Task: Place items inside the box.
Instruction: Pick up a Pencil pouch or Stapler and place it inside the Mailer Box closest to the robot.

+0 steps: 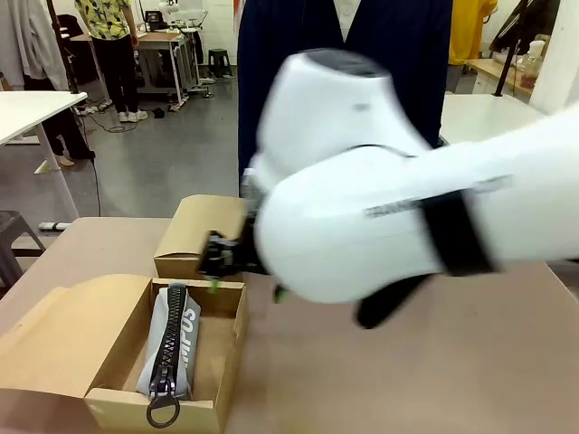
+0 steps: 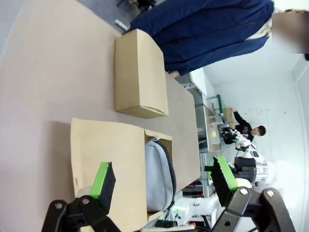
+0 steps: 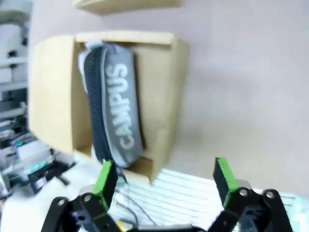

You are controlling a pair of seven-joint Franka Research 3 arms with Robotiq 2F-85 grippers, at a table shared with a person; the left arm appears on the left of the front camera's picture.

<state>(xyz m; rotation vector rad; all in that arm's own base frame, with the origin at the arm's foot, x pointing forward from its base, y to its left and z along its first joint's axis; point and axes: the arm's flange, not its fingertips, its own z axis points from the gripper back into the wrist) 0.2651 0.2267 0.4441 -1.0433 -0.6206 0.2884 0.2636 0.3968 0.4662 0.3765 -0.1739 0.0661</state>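
Print: "CAMPUS", white caps along grey case point(image 3: 113, 106).
Case: lies lengthwise in open cardboard box point(image 1: 233, 353), black zip on top, ring pull at near end.
2nd box point(image 2: 140, 77): closed, plain cardboard, just behind the 1st.
R gripper point(image 3: 164, 169): fingers spread wide, nothing btwn; by open box's far rim.
L gripper point(image 2: 161, 166): fingers spread wide, nothing held; off to the side of open box.
R arm point(image 1: 407, 208): white, blurred, crosses front view from the right.
Table point(image 1: 407, 380): matte pinkish-brown top.
Room: grey floor, white tables behind; person point(image 2: 212, 29) in navy coat at table's far side.
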